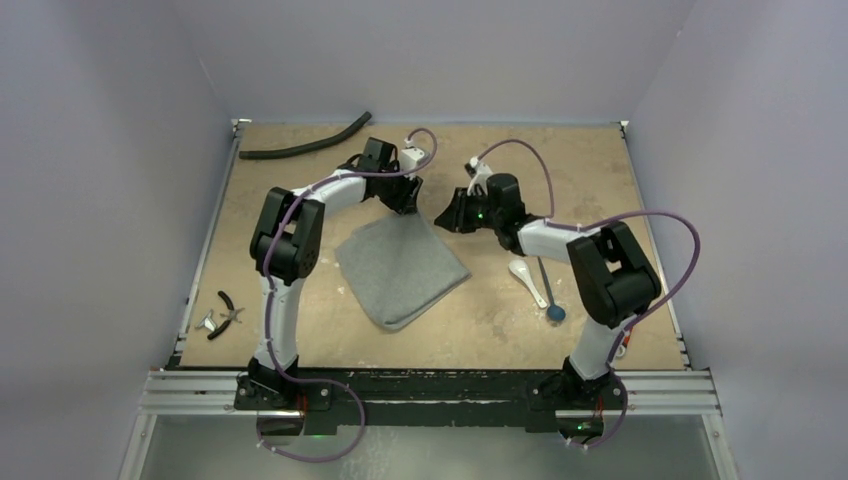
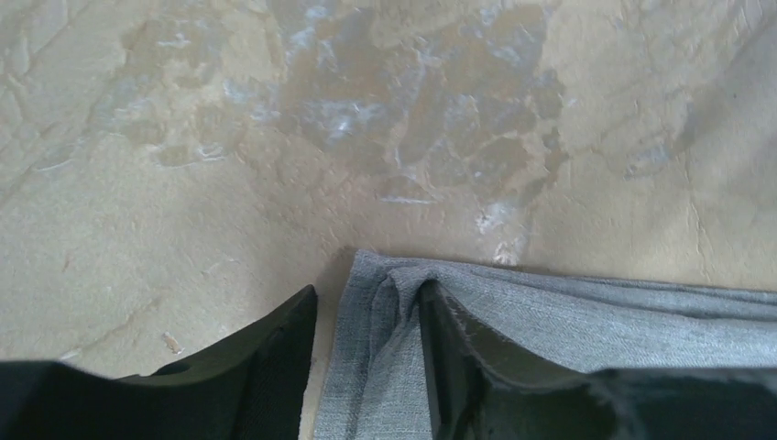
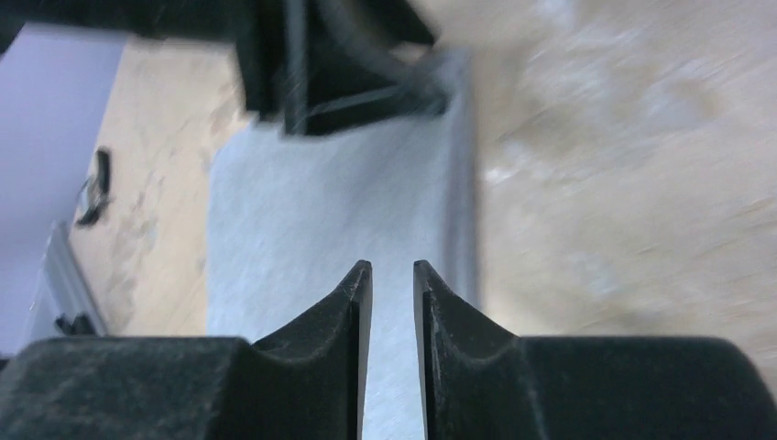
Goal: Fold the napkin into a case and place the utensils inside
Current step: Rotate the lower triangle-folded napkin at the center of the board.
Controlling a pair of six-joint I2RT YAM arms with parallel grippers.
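The grey napkin (image 1: 400, 270) lies folded into a flat oblong on the table. My left gripper (image 1: 405, 205) is at its far corner. In the left wrist view the left gripper (image 2: 368, 289) is open, and the napkin's corner (image 2: 385, 348) lies bunched between the fingers against the right finger (image 2: 476, 367). My right gripper (image 1: 445, 218) hovers just right of that corner. Its jaws (image 3: 392, 266) stand slightly open with nothing between them, above the napkin (image 3: 302, 211). The white spoon (image 1: 527, 280) and the dark stick with a blue end (image 1: 555, 313) lie to the right of the napkin.
A long black hose (image 1: 305, 145) lies at the back left. A black-handled tool (image 1: 222, 315) sits near the front left edge; it also shows small in the right wrist view (image 3: 92, 188). The left arm's wrist (image 3: 339, 64) fills the top of that view.
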